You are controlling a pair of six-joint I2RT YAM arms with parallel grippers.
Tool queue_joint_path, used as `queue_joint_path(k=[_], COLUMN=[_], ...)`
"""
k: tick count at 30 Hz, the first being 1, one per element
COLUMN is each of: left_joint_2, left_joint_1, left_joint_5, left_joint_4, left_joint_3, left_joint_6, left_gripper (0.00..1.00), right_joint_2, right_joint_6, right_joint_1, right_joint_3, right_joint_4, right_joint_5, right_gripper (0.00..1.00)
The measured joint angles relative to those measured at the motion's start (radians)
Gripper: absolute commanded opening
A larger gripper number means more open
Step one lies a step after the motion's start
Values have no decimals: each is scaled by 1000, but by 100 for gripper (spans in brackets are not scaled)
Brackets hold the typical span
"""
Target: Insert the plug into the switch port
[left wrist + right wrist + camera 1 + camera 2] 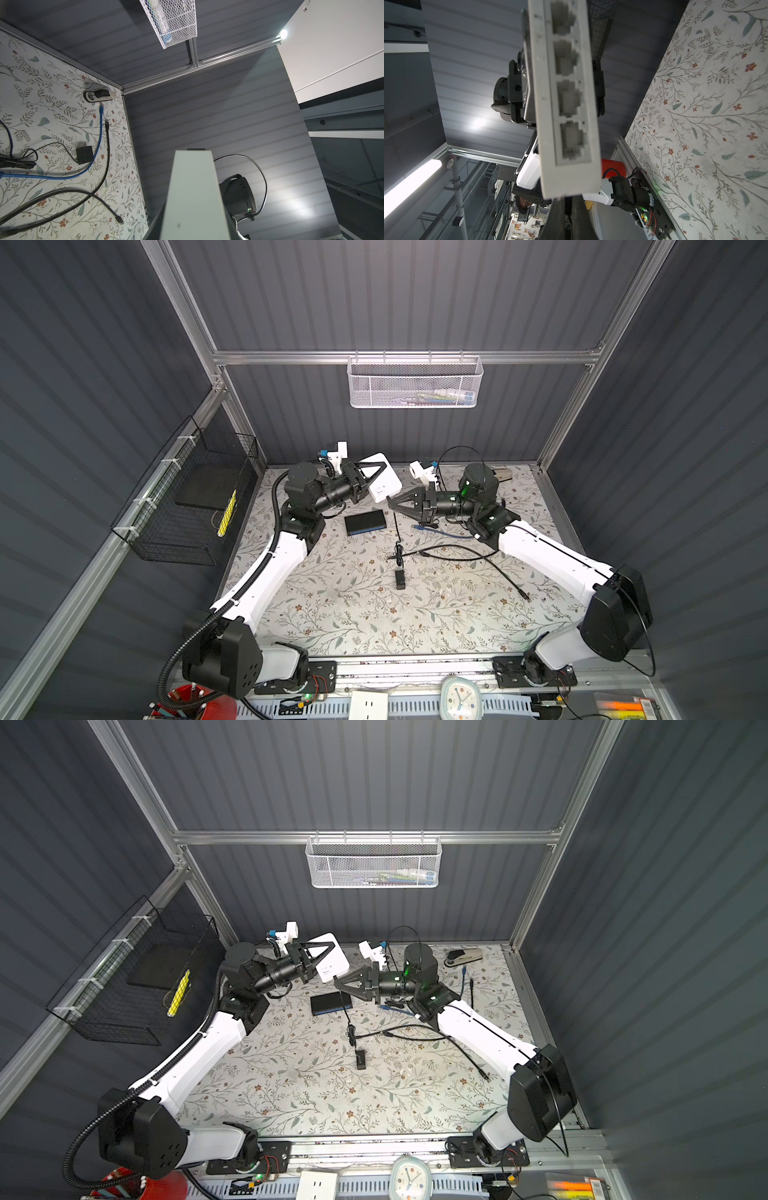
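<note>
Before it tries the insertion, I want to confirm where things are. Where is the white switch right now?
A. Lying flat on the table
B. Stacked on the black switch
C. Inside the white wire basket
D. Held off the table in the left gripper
D: in both top views the white switch is clamped in the left gripper, raised above the table, and the right wrist view faces its ports in mid-air.

Dark ribbed walls and aluminium framing enclose a floral-patterned tabletop.
</note>
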Motion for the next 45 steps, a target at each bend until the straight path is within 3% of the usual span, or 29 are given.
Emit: queue_joint_path(k=[10,14,16,18,23,26,31,34,38,45], left_joint_2=[0,3,5,7,6,6,6,13,52,126], left_joint_1=[-41,-43,-47,-45,-78,-74,-16,4,1,-32], left_joint_5=[-68,-64,-39,-21,150,194,227,238,259,275], left_joint_4=[20,-16,-35,-52,-127,-147,-147,-112,-86,84], left_joint_3=[-34,-10,-1,7,8,8,8,9,54,119], left_joint_6=[3,24,28,39,46,45,44,29,61,19], left_gripper=[0,0,0,0,0,0,0,0,0,0], right_joint_2=[34,33,27,14,-8,-26,-132,-217,-273,-153], right_joint_6=[2,8,6,6,-4,-20,-109,-186,-254,-142], right_joint_1=[-29,-30,-31,-32,-68,-78,-81,-93,-103,-37], right_joint_3=[3,3,0,-11,-19,-20,-93,-149,-158,-142], right_joint_4=[24,27,38,35,58,36,-38,-98,-127,63], right_joint_5=[-106,-105,-78,-50,124,174,222,237,239,211], right_gripper=[2,18,33,41,48,58,88,97,95,85])
